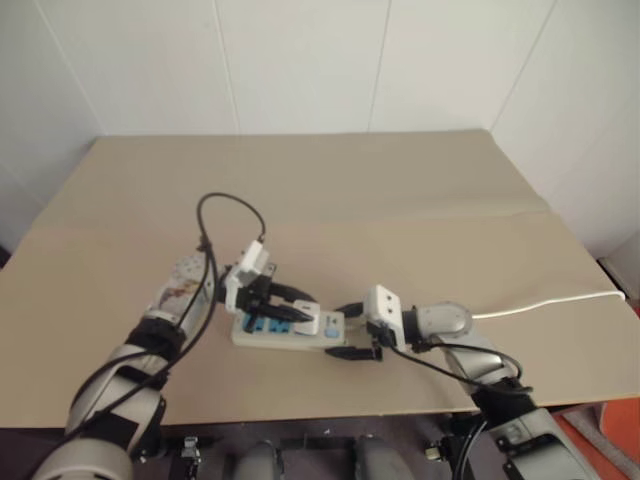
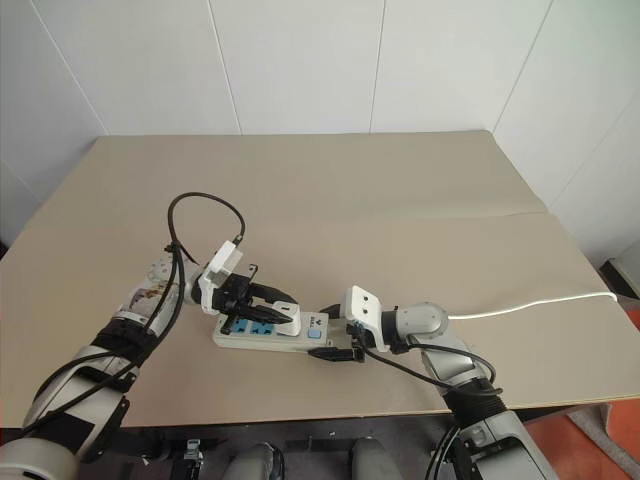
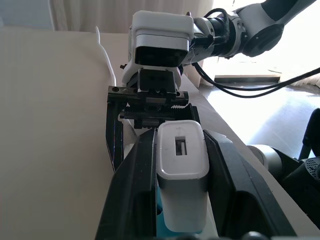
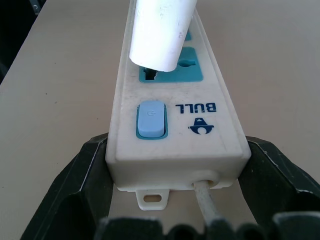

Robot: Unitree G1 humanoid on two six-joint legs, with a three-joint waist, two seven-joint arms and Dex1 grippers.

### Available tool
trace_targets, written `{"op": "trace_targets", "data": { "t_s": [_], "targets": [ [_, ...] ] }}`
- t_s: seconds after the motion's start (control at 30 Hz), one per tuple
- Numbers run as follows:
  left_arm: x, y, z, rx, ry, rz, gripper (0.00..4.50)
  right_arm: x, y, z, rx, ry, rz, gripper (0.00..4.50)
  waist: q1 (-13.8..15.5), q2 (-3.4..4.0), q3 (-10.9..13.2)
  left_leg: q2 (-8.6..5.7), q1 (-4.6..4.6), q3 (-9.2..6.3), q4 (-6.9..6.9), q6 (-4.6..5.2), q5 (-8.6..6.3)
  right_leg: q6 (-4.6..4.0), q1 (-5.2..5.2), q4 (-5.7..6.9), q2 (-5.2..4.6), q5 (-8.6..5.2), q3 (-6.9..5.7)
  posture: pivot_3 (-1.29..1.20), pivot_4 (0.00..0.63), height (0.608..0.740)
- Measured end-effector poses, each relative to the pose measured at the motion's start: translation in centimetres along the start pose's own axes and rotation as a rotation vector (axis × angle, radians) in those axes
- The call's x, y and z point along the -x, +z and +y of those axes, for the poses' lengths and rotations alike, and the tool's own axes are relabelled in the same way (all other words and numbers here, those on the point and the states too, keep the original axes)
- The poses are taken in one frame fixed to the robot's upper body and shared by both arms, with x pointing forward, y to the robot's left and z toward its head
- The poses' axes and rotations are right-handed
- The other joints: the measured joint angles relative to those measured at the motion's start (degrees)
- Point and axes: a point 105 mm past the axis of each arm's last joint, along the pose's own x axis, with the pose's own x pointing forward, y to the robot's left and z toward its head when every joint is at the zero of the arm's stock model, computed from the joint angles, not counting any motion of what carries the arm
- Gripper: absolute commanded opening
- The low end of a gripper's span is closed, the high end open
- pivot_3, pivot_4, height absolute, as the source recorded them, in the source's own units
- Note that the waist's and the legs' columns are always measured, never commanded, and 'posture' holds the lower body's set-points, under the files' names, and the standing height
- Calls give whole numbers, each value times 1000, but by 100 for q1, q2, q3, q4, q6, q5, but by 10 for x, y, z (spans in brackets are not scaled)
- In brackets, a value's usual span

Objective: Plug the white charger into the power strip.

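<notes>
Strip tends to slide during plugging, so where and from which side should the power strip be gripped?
Grip the power strip across its narrow width at the switch end, coming in along its length from where the cable exits. The long flat side walls there suit the right gripper's jaws, and this leaves the sockets free for the white charger.

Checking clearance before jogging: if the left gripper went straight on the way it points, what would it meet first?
Probably the right gripper, straddling the power strip end just past the white charger the left gripper holds.
</notes>
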Motion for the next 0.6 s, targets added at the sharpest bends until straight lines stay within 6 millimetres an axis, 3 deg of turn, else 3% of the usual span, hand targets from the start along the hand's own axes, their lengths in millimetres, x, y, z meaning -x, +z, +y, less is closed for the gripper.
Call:
{"op": "trace_targets", "data": {
  "t_s": [0.6],
  "targets": [
    [-5,-22,-5,-84,49,22,1017,-1,-8,-1,-17,0,28,3439,22,1,-159,0,39,3,-4,0,0,30,35,-1,0,-27,1,0,150,740]
  ]
}}
